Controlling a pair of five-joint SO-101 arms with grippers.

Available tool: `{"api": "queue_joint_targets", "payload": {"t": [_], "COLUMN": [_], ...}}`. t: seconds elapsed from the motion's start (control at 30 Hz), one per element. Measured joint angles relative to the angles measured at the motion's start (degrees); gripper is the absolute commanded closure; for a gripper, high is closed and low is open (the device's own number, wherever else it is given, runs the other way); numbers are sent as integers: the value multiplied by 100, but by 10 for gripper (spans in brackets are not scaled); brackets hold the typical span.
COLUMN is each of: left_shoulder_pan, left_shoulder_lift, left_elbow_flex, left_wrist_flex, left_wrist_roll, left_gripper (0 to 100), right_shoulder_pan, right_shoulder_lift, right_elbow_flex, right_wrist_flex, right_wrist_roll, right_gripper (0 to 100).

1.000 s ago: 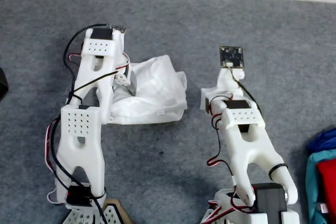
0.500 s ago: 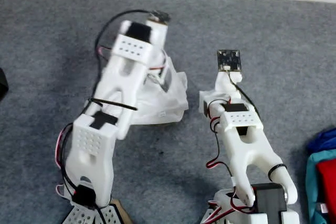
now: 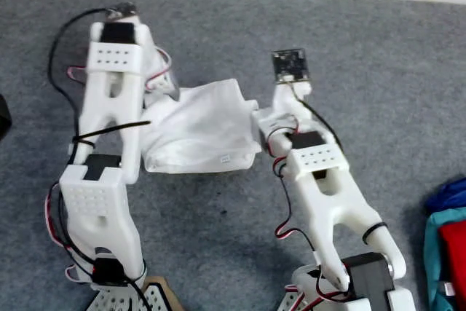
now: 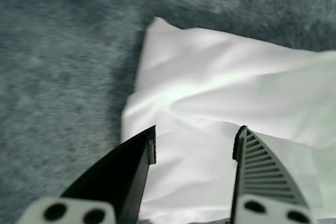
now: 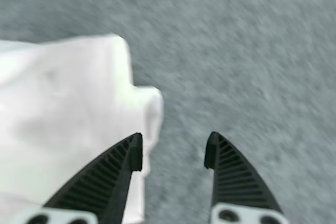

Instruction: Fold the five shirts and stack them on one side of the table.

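Note:
A crumpled white shirt [image 3: 200, 129] lies on the grey carpeted table between the two arms. My left gripper [image 4: 195, 142] hangs open over the shirt [image 4: 226, 103] near its left corner, with cloth below the gap between the fingers. The left arm [image 3: 109, 92] stands at the shirt's left side in the high view. My right gripper [image 5: 173, 151] is open at the shirt's right edge, one finger over the white cloth [image 5: 63, 114] and the other over bare carpet. The right arm [image 3: 306, 158] sits at the shirt's right side.
Folded shirts in blue, teal and red [image 3: 448, 238] are piled at the table's right edge. A dark object [image 3: 4, 118] shows at the left edge. Bare grey carpet [image 3: 386, 71] stretches behind and to the right of the arms.
The left arm has swung back left from over the shirt to its left side. The right arm has shifted left until its wrist meets the shirt's right edge.

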Motion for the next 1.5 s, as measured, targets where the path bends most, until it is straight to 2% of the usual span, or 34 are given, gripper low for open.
{"api": "queue_joint_targets", "payload": {"t": [0.2,0.37,0.7,1.2,1.5], "left_shoulder_pan": [-369,-457,-457,-457,-457], "left_shoulder_lift": [9,9,9,9,9], "left_elbow_flex": [229,237,484,484,484], "left_wrist_flex": [-519,-668,-1081,-1222,-1222], "left_wrist_roll": [0,18,18,18,18], "left_gripper": [752,752,752,752,752], "right_shoulder_pan": [-466,-501,-527,-879,-1037], "right_shoulder_lift": [1178,2224,2277,2286,2286], "right_elbow_flex": [-589,-1618,-1969,-1978,-1978], "right_wrist_flex": [-158,308,492,914,914], "right_wrist_roll": [0,0,0,0,440], "right_gripper": [789,789,789,789,789]}}
